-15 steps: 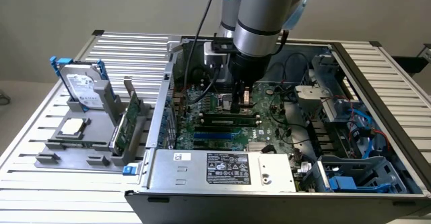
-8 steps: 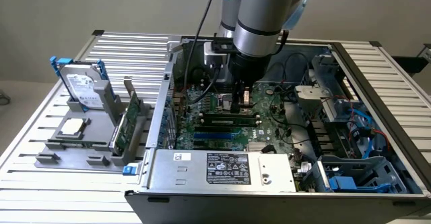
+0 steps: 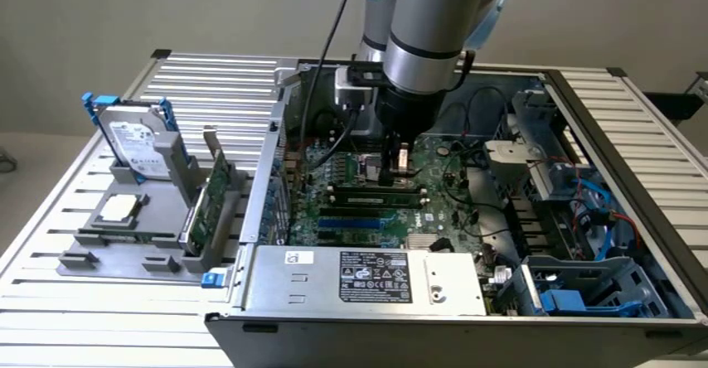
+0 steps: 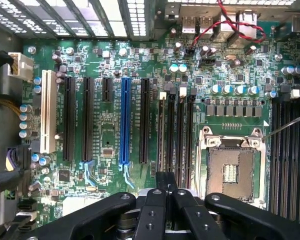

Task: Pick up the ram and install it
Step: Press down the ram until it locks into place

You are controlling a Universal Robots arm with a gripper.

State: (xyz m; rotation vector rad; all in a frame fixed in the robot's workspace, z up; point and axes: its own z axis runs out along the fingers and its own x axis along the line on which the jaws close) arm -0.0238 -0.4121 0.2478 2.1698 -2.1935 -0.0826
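Observation:
The ram (image 3: 374, 190), a narrow green stick with dark chips, stands on edge in a memory slot of the motherboard (image 3: 366, 223) inside the open computer case. My gripper (image 3: 400, 173) hangs straight over the stick's middle, fingers shut together, tips at or just over its top edge; I cannot tell whether they touch. In the wrist view the shut gripper (image 4: 166, 176) points down at the row of black memory slots (image 4: 176, 135) beside the bare CPU socket (image 4: 230, 167). Nothing is clamped between the fingers.
A power supply (image 3: 366, 277) fills the case's near side, and drive cages with blue cables (image 3: 586, 219) line the exterior view's right. On the exterior view's left a grey fixture (image 3: 133, 248) holds a hard drive (image 3: 138, 144) and a green expansion card (image 3: 210, 202).

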